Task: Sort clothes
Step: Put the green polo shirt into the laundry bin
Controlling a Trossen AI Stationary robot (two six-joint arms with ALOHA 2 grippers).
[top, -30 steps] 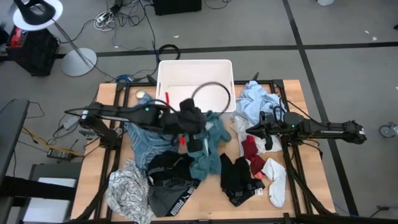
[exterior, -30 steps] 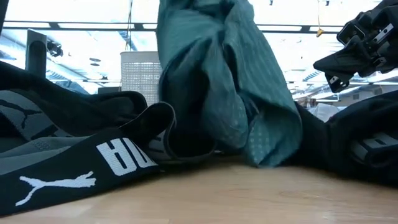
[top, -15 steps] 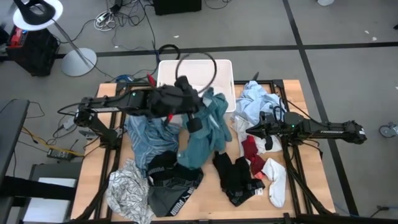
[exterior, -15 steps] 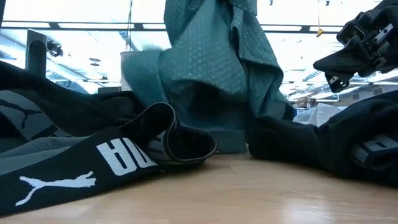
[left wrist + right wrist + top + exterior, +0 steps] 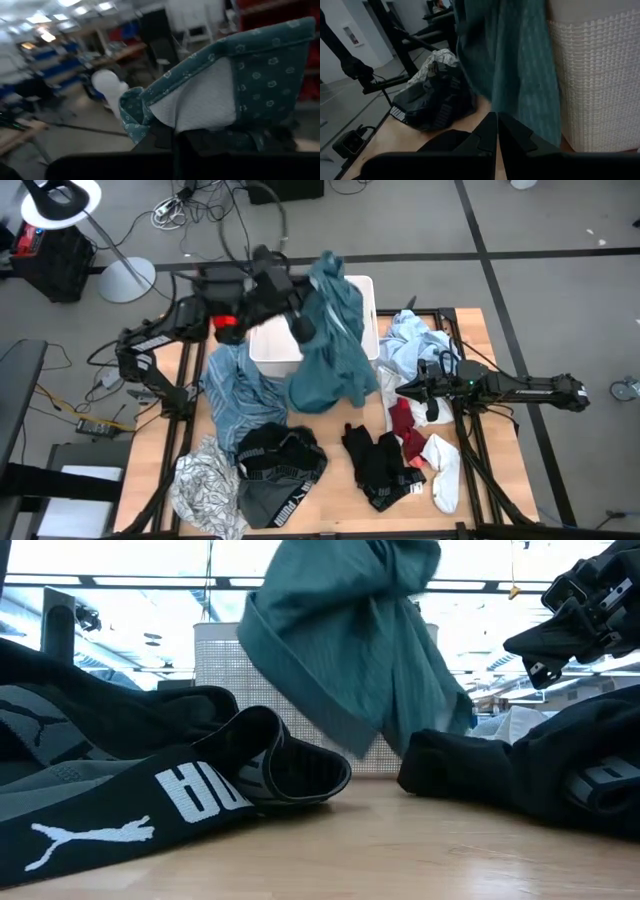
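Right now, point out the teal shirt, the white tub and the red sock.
teal shirt (image 5: 330,350), high view, middle of the hanging cloth.
white tub (image 5: 272,345), high view, bare floor by its near wall.
red sock (image 5: 401,418), high view, its upper half.

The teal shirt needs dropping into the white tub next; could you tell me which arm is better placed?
Left. The left gripper holds the teal shirt raised over the white tub; the right gripper waits shut by the socks.
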